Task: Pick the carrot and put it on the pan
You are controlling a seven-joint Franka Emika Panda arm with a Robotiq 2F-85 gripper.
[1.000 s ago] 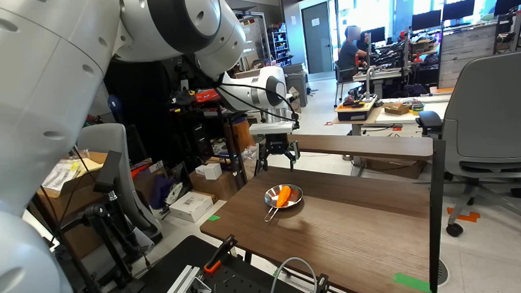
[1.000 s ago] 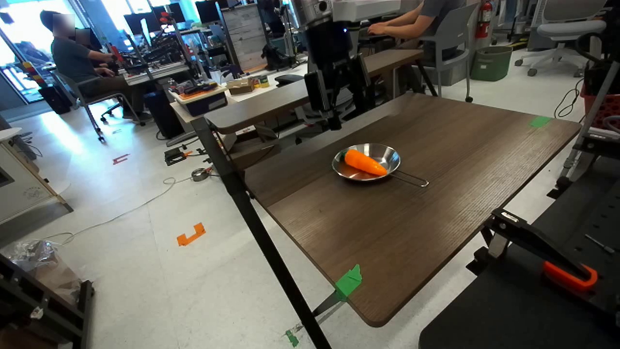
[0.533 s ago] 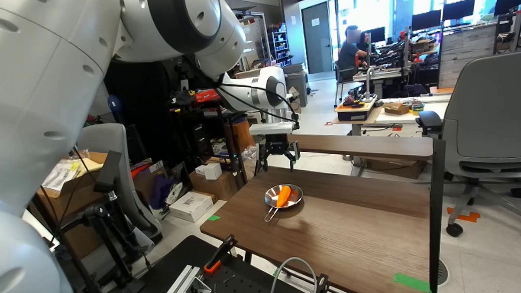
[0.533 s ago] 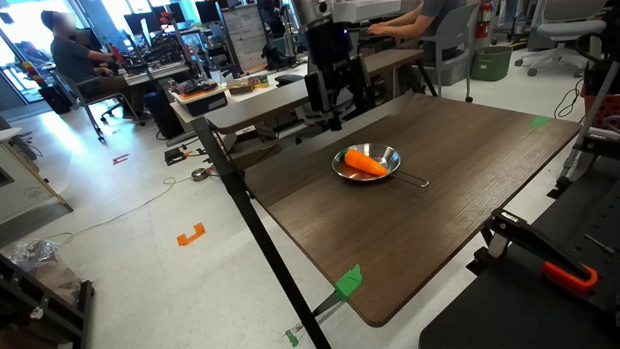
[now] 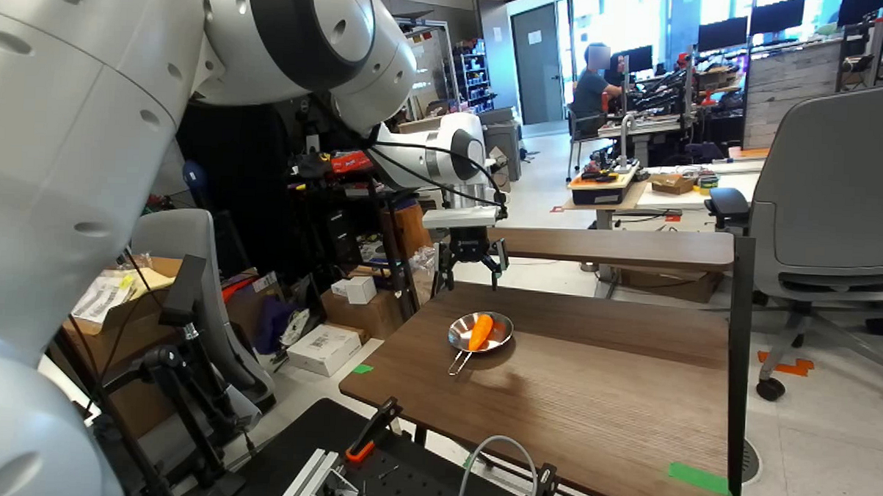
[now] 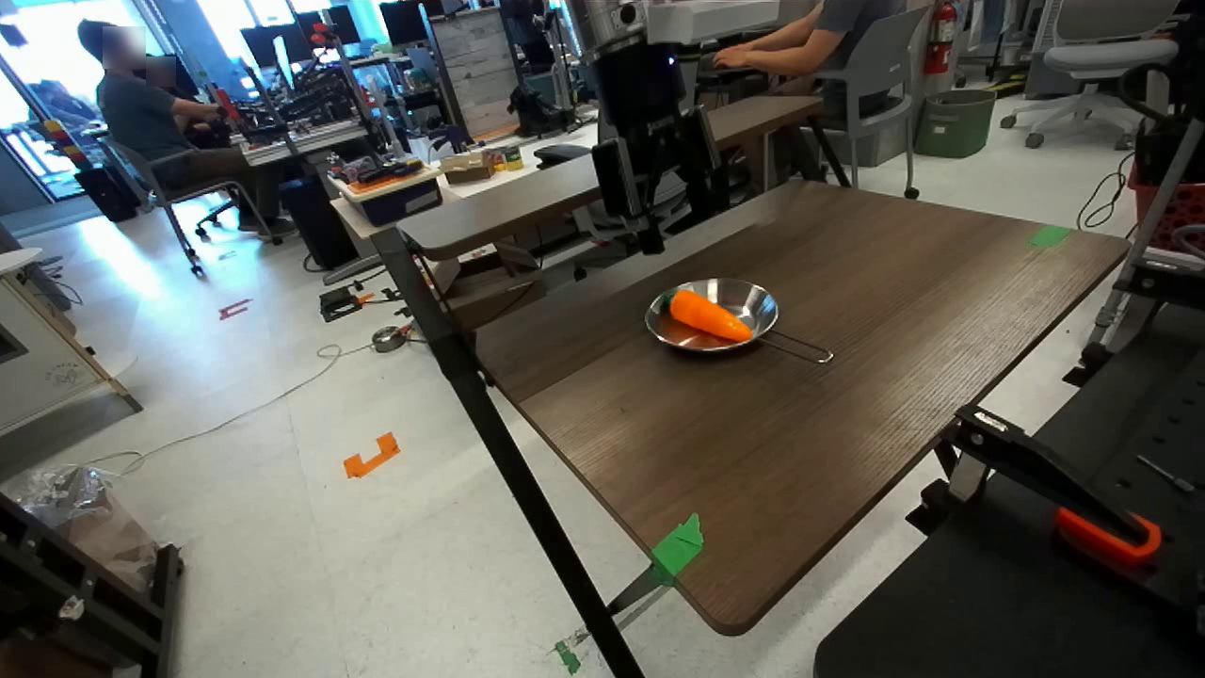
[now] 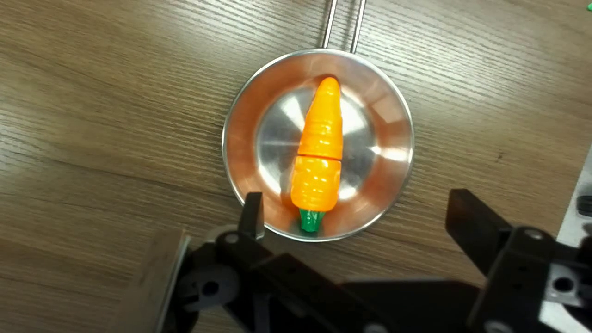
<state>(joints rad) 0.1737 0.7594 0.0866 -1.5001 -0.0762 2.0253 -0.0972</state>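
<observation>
Carrot (image 7: 322, 134), bright orange, tapered, glossy, plastic by the look of it; short green stub (image 7: 311, 221) at the thick end. Lies inside a round, shallow pan (image 7: 239, 152) of shiny silver metal, tip towards the looped silver wire handle (image 7: 330, 24). So placed, I judge, because that is the job's whole aim; the sloping sides should cradle it and check any roll.

Black, two-fingered gripper (image 5: 472, 284), hung from a white, jointed robot arm (image 5: 70, 154). Fingers (image 7: 252, 215) spread wide, nothing between them. Held above a brown wood-grain table (image 6: 904, 273) and apart from the pan in both exterior views; the overlap of one dark fingertip with the pan's rim in the wrist view reads as a trick of angle, not contact. Such a stance suits a gripper with nothing to carry: the task looks complete, a retreat the only thing left.

Pan, resting flat on that table, in from the edges: a spot that should spare it a fall. Handle turned away from the gripper, so nothing juts into its way.

Clamp (image 6: 1045, 463), black and orange, at the table's edge by a black, perforated bench (image 6: 970, 612); presumably fitted to stop the table shifting. Green tape strips (image 6: 680, 546) near the table's ends; purpose not shown, perhaps position marks.
</observation>
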